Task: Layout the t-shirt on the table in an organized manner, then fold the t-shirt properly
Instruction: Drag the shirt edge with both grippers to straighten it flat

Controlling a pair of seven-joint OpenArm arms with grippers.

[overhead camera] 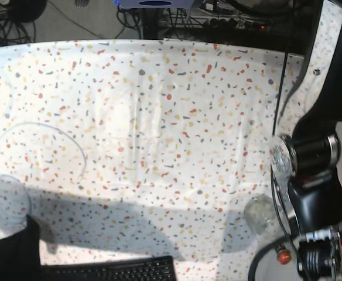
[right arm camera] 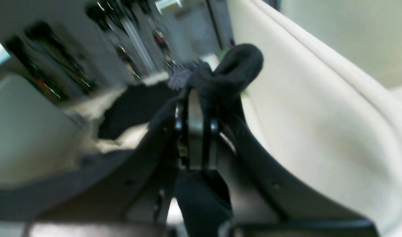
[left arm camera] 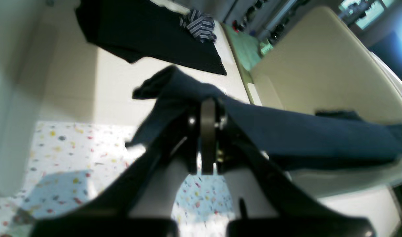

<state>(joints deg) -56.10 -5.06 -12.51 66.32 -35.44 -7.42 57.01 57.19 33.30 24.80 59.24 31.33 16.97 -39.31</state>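
The plain black soft-fabric short-sleeved t-shirt (left arm camera: 303, 138) is held up in the air, stretched between the two arms, and none of it clearly lies on the white speckled table cloth (overhead camera: 159, 117), which the base view shows bare across its middle; a dark patch at that view's lower left corner may be part of it, though that cannot be told. The left gripper (left arm camera: 207, 115) has its jaws pinched together on a bunched fold of the cloth, from which a taut band runs off to the right. The right gripper (right arm camera: 196, 98) is likewise clamped tight, a rolled lump of the same fabric bulging above its fingertips. The shirt looks light, limp and wholly without stiffness, so it will sag and crease wherever unsupported; it is best held at two corners of one edge, shoulders or hem, kept apart under gentle tension. A black keyboard (overhead camera: 109, 270) sits at the near table edge
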